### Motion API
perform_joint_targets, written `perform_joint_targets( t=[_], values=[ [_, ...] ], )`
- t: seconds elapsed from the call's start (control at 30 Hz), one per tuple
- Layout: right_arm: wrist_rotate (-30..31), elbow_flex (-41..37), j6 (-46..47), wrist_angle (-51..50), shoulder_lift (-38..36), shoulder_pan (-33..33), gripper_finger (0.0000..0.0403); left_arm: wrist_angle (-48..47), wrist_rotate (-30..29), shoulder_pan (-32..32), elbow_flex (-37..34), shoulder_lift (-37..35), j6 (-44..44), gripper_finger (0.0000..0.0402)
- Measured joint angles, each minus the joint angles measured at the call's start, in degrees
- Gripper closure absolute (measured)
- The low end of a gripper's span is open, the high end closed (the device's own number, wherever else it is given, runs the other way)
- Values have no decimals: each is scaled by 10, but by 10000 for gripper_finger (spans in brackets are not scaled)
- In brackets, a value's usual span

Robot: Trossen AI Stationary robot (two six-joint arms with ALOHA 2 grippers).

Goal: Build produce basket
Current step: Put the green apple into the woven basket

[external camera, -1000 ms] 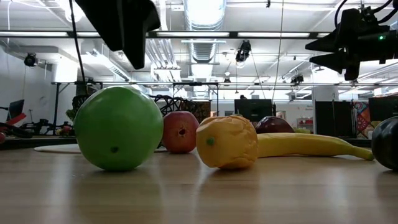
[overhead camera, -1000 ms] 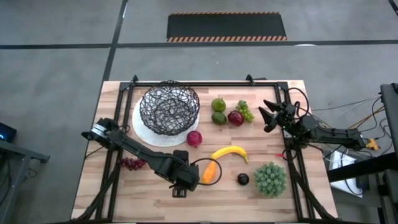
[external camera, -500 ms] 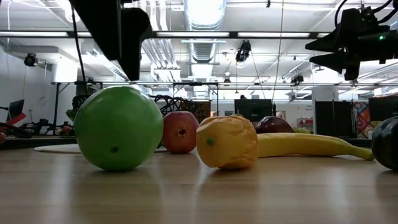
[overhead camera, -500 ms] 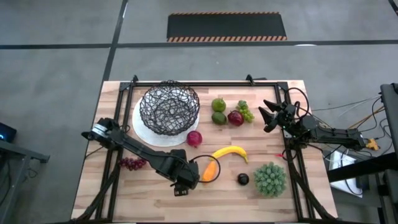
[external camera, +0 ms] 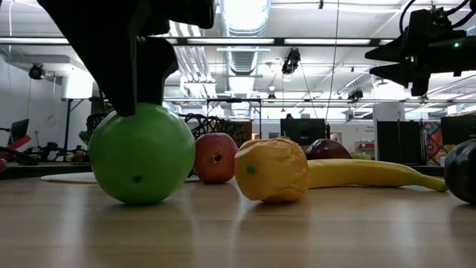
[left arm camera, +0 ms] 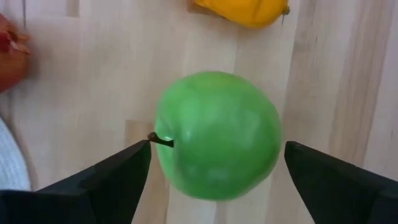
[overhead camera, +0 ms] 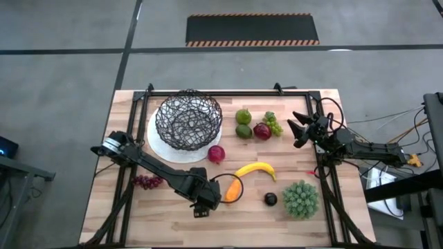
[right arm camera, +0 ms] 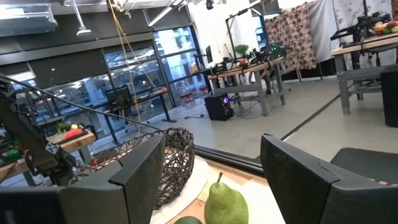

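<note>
A green apple [left arm camera: 217, 134] rests on the table near its near edge, beside the orange piece [external camera: 271, 170]. My left gripper [left arm camera: 217, 149] is open and points down over it, one finger on each side of the apple [external camera: 141, 152], with a small gap at each. In the high view the left gripper [overhead camera: 203, 199] hides the apple. The black wire basket [overhead camera: 188, 119] sits on a white plate. My right gripper [overhead camera: 297, 131] waits open, raised over the table's right side. A pear [overhead camera: 243, 116], red fruits [overhead camera: 261, 131], a banana [overhead camera: 256, 169] and a dark plum [overhead camera: 270, 199] lie on the wood.
A spiky green ball [overhead camera: 300, 198] stands near the right near corner. Purple grapes [overhead camera: 145, 182] lie under my left arm, green grapes [overhead camera: 273, 123] beside the red fruit, and a red apple [overhead camera: 217, 153] just off the white plate [overhead camera: 156, 142].
My left gripper has come down toward the green apple, its open fingers now reaching the apple's upper half. The apple and the other fruits have stayed where they were.
</note>
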Motion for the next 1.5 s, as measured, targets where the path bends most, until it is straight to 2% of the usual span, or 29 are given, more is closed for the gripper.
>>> perform_joint_targets(
  t=[0.2,0.6,0.83,0.97,1.07,1.17,1.27,1.33,1.5],
  values=[
    [0,0,0,-1,0,0,154,12,4,0,-11,0,0,56],
    [-2,0,0,-2,0,0,154,13,3,0,-14,0,-1,140],
    [-2,0,0,-6,0,0,154,12,-8,0,-10,0,-4,154],
    [-2,0,0,-7,0,0,154,-5,-12,0,17,-1,5,155],
    [-2,0,0,-10,0,0,154,-56,-28,0,65,-2,23,155],
    [-2,0,0,-10,0,0,154,-114,-71,0,124,-2,60,156],
    [-2,0,0,-10,0,0,154,-172,-155,-1,177,-3,117,156],
    [-2,0,0,-11,0,0,154,-210,-243,0,199,-3,168,156],
    [-2,0,0,-11,0,0,154,-295,-517,21,202,-4,282,156]
  ],
)
